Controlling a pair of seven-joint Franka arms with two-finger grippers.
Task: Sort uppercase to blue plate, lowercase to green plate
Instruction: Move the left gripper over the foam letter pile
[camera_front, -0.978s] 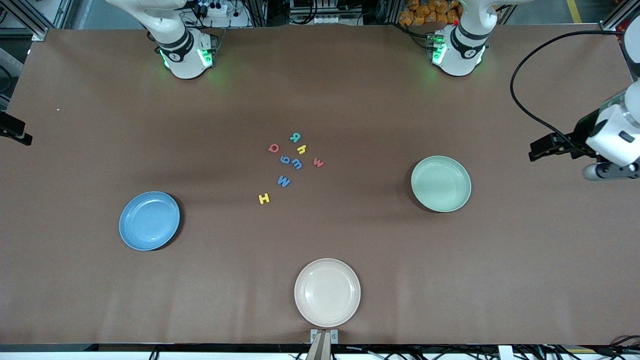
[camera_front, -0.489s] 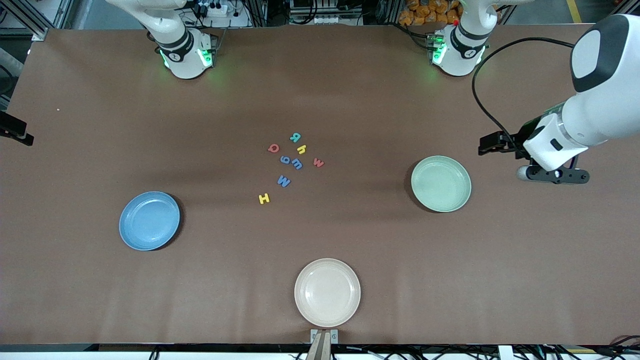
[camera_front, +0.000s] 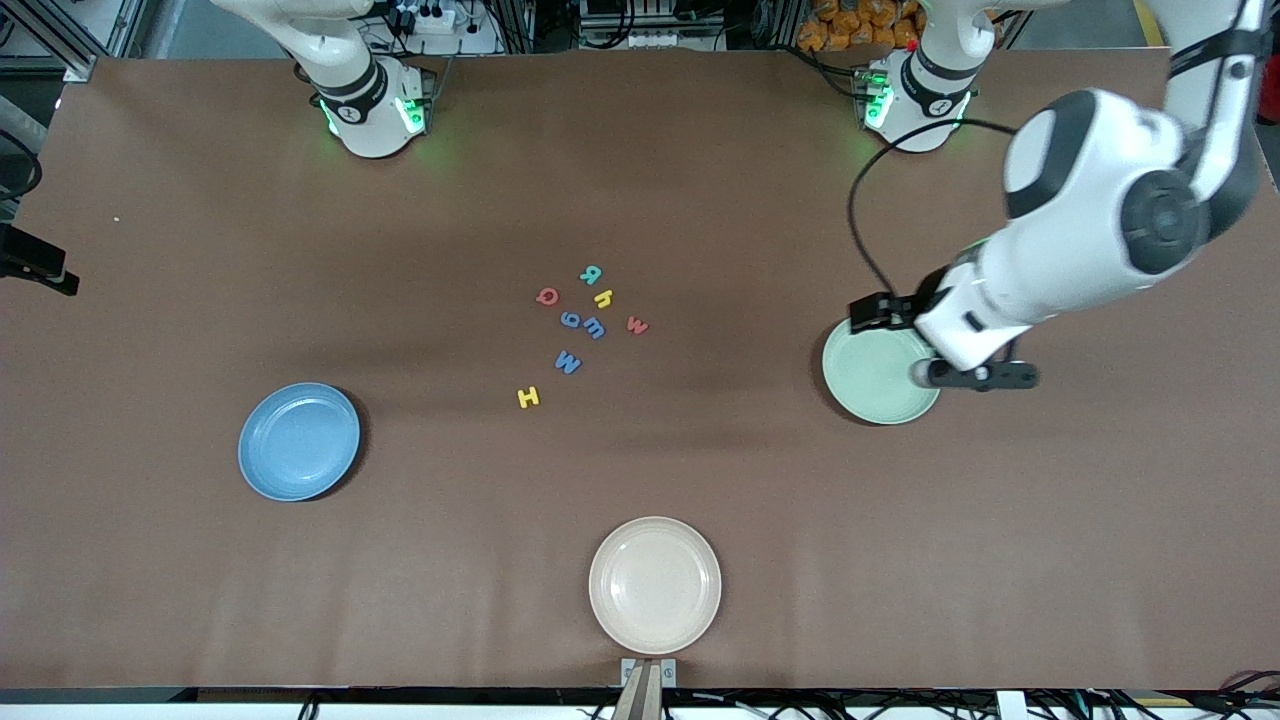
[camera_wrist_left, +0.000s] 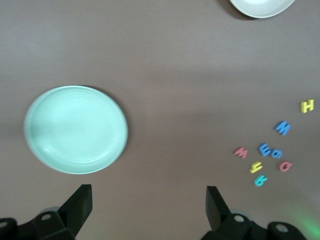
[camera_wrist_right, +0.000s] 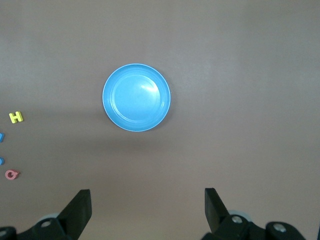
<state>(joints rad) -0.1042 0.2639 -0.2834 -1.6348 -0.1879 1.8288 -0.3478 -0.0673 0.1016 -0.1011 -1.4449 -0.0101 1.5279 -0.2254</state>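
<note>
Round, shallow light-blue plate (camera_front: 298, 441): bare, at eight o'clock from the letter cluster.
Round pale mint-green plate (camera_front: 875, 385): bare, at three o'clock from the cluster.
Eight small foam letters (camera_front: 585, 325): all loose on the brown table (camera_front: 640, 180) at its middle; none sorted, so the whole task remains.
Round cream plate (camera_front: 655, 585): bare, at six o'clock.
Left gripper (camera_wrist_left: 148, 207): over the green plate's edge, fingers spread, holding nothing.
Right gripper (camera_wrist_right: 147, 210): waits high over the table near the blue plate, fingers spread, holding nothing.

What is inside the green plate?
Nothing. The green plate looks bare in the left wrist view; no letters are in it. In the front view the left end effector hangs open over its edge and covers a little of the rim.
</note>
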